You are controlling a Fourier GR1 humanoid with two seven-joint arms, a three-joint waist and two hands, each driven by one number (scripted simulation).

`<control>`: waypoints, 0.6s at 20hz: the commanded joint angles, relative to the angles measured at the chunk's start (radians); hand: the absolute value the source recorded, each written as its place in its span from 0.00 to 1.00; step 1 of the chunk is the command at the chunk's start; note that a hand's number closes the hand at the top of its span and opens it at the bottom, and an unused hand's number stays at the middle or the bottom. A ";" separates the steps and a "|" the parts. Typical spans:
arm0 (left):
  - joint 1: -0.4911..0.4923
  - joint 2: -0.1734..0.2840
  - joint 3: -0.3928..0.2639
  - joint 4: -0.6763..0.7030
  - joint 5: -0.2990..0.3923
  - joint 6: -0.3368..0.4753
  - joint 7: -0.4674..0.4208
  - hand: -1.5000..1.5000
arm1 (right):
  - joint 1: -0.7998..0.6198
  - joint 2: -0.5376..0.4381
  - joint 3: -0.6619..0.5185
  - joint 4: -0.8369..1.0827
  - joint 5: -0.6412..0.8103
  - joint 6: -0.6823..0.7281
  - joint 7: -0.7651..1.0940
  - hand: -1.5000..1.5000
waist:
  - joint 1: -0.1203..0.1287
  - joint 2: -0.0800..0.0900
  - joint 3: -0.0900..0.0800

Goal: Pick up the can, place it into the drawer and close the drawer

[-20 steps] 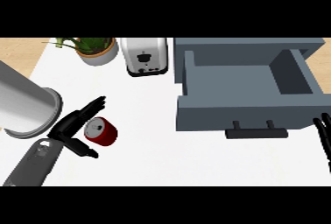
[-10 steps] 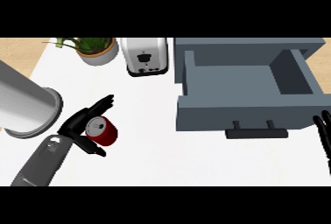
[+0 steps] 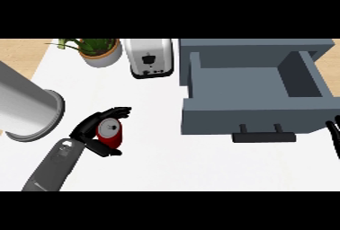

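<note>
The left hand (image 3: 87, 130) fingers are open around the red can (image 3: 110, 134) at centre left, between the grey cylinder (image 3: 26, 108) and the open drawer (image 3: 256, 96); right-hand (image 3: 332, 134) fingers: cannot tell.

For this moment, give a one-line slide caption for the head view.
Left hand open around the red can on the counter, grey drawer standing open to its right.

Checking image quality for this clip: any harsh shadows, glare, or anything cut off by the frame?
Head view: even lighting, no glare; only a soft shadow inside the open drawer. The left hand partly hides the red can. The right hand is cropped at the right edge; the grey cylinder is cropped at the left.
</note>
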 commanded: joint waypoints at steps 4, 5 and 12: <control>0.010 -0.014 -0.010 -0.058 0.036 -0.160 -0.032 1.00 | -0.036 -0.013 -0.041 0.006 -0.031 -0.012 0.026 0.00 | 0.009 -0.002 0.000; 0.010 -0.078 -0.011 -0.055 0.045 -0.116 -0.027 1.00 | 0.014 0.010 -0.018 -0.053 -0.028 -0.010 0.036 0.00 | 0.002 -0.003 0.000; 0.038 -0.081 0.111 -0.117 0.179 0.011 0.112 1.00 | 0.046 0.010 -0.027 -0.059 -0.043 0.018 0.013 0.00 | 0.013 -0.006 0.000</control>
